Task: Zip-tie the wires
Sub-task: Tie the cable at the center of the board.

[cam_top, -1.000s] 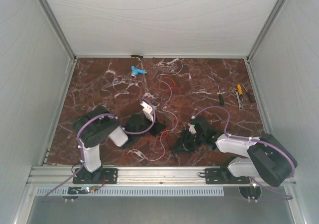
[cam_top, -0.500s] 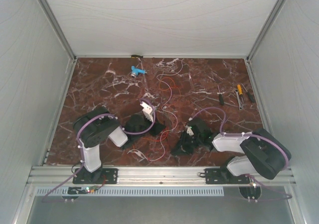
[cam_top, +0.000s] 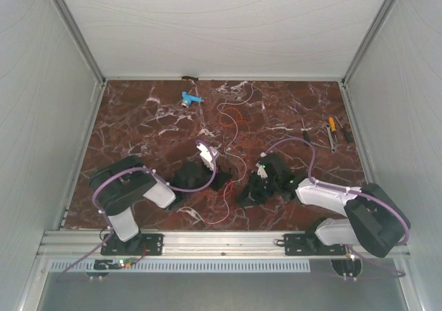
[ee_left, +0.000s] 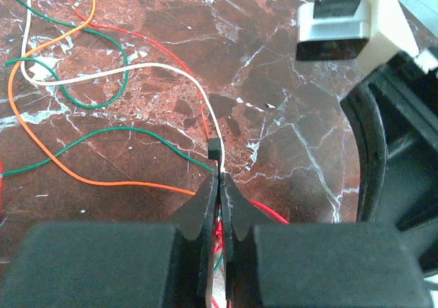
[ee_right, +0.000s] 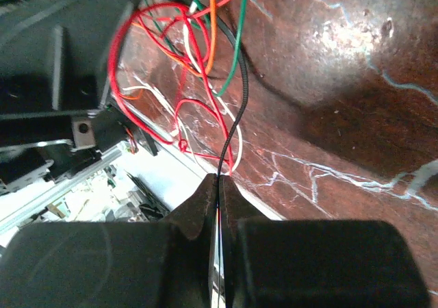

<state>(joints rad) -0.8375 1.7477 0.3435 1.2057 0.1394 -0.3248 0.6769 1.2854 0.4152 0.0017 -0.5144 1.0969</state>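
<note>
Your left gripper [ee_left: 220,185] is clenched, its tips pinching a black zip tie just below its head, with the wires [ee_left: 161,64] passing behind. Your right gripper [ee_right: 219,183] is clamped tight on the tail of the black zip tie [ee_right: 243,82], which arcs up past the strands. The wires (red, orange, white and green) lie in loose loops on the marble table [cam_top: 138,117], between the two grippers.

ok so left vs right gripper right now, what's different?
Left gripper pinches the head end of a black zip tie: white and red strands pass behind its tips, the tie's small black head just beyond them. Right gripper pinches the tie's thin black strap that curves around the wires. Left reaches in from the left, right from the right. Shared: both shut, near the table's middle.
</note>
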